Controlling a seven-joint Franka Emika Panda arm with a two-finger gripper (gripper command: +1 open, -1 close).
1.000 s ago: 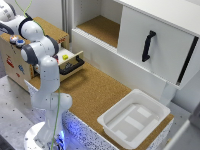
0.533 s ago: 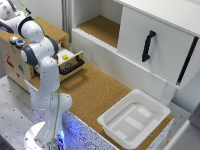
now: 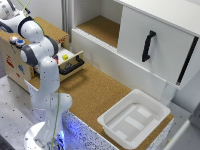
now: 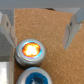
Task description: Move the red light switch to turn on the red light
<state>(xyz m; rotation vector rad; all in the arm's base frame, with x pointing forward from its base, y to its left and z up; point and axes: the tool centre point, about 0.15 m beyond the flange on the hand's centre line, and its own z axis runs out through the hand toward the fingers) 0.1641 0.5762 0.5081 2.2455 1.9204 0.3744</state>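
Cork surface (image 3: pixel 95 95) is mostly bare in the exterior view; we see a white bin (image 3: pixel 134 119) sitting on it toward the exterior view's right, nothing visible inside. Behind it a white cabinet (image 3: pixel 150 35) with a black handle (image 3: pixel 146 46) on its sliding door, door slid to the exterior view's right so the compartment on the left shows a bare cork floor. At the exterior view's left, a wooden box (image 3: pixel 17 62) with an open drawer (image 3: pixel 70 62), black drawer pull, a small yellow object (image 3: pixel 65 57) inside. Arm (image 3: pixel 42 60) stands in front of that box and blocks much of its top from this camera; gripper itself is at the frame's upper left corner, too cut off for us to read. We can pick out the red light switch in the wrist view. Wrist view: gripper (image 4: pixel 42 31) has both fingers (image 4: pixel 7 29) spread wide over cork, holding nothing. Red light (image 4: pixel 31 50) sits between the two fingers, closer to one of them, below the tips; it glows orange. We can't tell if anything touches it. Blue light (image 4: pixel 34 77) sits just beside the red one, unlit, partly cut off at the frame edge.
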